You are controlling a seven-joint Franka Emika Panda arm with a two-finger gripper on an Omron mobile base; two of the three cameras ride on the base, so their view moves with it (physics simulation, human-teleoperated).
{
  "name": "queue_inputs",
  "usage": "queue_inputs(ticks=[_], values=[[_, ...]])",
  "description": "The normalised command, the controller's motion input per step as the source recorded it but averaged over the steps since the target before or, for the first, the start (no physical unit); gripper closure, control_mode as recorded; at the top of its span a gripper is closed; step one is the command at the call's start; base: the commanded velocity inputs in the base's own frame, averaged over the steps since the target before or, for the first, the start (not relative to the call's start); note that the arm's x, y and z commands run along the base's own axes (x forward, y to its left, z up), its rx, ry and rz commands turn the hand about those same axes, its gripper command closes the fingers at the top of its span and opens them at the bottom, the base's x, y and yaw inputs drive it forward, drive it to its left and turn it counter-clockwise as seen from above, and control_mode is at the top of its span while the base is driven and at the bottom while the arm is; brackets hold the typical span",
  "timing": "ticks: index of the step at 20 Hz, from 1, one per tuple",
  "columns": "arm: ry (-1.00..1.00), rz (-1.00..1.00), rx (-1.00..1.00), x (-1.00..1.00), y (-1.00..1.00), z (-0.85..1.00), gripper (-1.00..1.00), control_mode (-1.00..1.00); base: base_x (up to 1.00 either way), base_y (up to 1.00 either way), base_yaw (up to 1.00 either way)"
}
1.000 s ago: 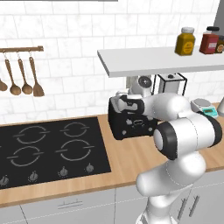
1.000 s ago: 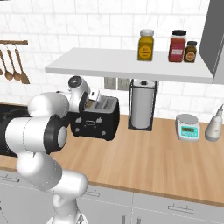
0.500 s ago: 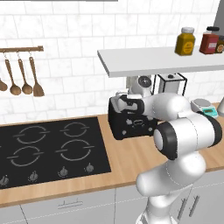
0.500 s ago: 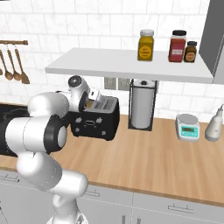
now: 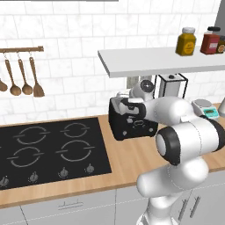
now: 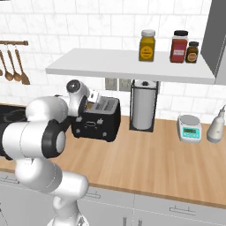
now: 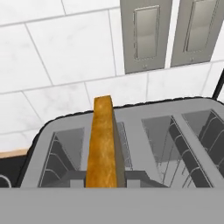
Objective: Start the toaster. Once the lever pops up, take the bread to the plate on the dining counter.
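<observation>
The black toaster (image 5: 132, 126) (image 6: 99, 124) stands on the wood counter against the tiled wall, just right of the hob. A slice of bread (image 7: 103, 144) stands upright in its second slot from the left, its golden crust edge facing the hand camera, and it also peeks out as a tan patch (image 6: 91, 106) in the right base view. My gripper (image 5: 128, 107) (image 6: 88, 104) reaches down onto the toaster's top at that slot. In the hand view its dark tips (image 7: 103, 176) sit tight against both faces of the bread. The other slots hold nothing.
A black hob (image 5: 48, 149) lies left of the toaster. To the right are a paper towel holder (image 6: 144, 106), a small scale (image 6: 190, 127) and a soap bottle (image 6: 216, 126). A white shelf (image 6: 128, 67) with jars (image 6: 148, 44) hangs low overhead. Wall light switches are behind.
</observation>
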Motion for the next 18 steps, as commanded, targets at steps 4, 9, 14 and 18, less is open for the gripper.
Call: queue_inputs(ticks=[4,9,14,18], values=[[-0.09,0.0,0.0,-0.12,0.0,-0.05,1.0,-1.0,0.0,0.0,0.0],[-0.01,0.0,0.0,-0.09,0.0,0.32,1.0,-1.0,0.0,0.0,0.0],[0.0,0.0,0.0,-0.09,0.0,0.58,1.0,-1.0,0.0,0.0,0.0],[0.0,0.0,0.0,-0.26,0.0,0.41,1.0,-1.0,0.0,0.0,0.0]])
